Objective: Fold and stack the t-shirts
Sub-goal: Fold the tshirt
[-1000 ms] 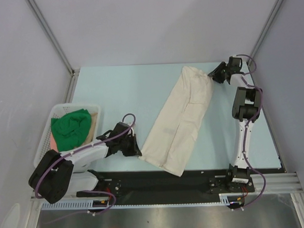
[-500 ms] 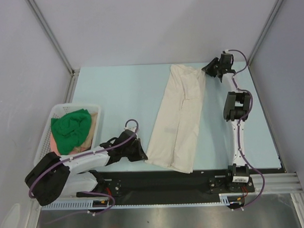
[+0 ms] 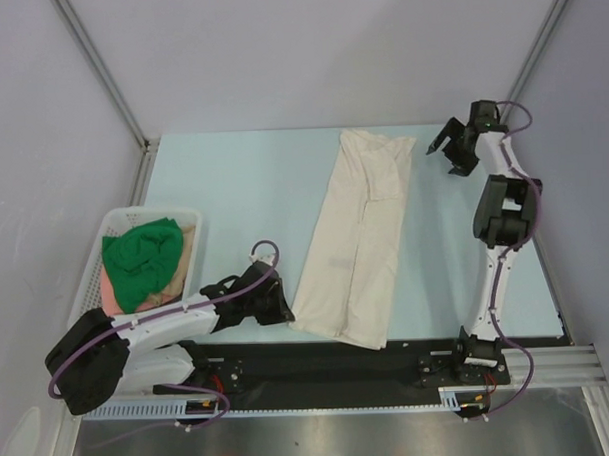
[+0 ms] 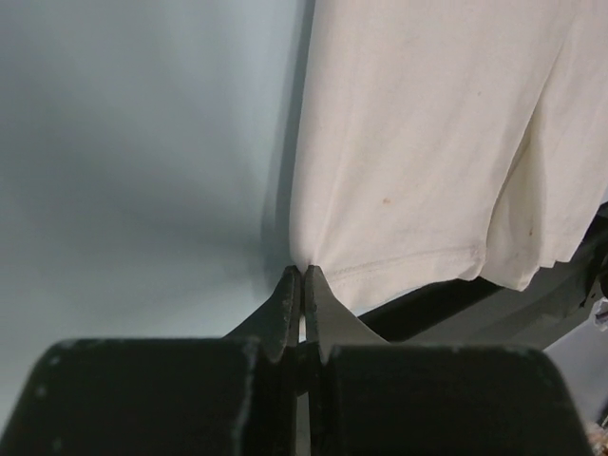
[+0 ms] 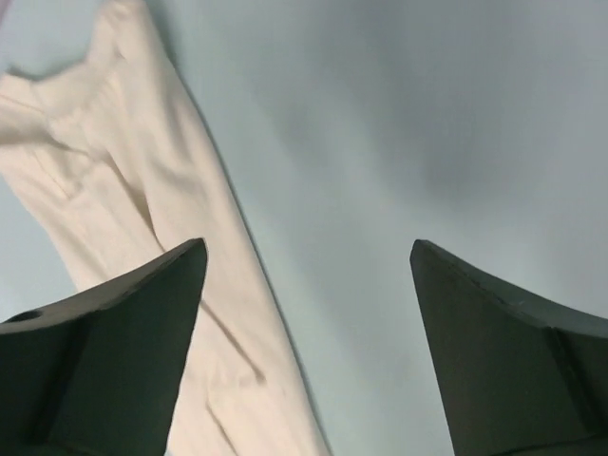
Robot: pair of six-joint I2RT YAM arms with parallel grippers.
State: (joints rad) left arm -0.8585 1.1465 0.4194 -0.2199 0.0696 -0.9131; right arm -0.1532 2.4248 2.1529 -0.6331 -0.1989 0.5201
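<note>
One cream shirt (image 3: pixel 355 236) lies mid-table (image 3: pixel 233 190), folded lengthwise into a long strip running from near to far. By my reading it needs folding across next, and nothing is stacked yet. The left claw (image 4: pixel 302 285) is pressed together, pinching the strip's near left corner. The right claw (image 3: pixel 444 155) is spread wide and empty, just right of the far end. At the left, the basket (image 3: pixel 86 276) holds a crumpled green shirt (image 3: pixel 140 259) over a pink shirt (image 3: pixel 108 285), both unfolded.

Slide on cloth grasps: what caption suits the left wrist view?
Left gripper, shut, pinches a hem corner of the cream t-shirt on the pale table.
</note>
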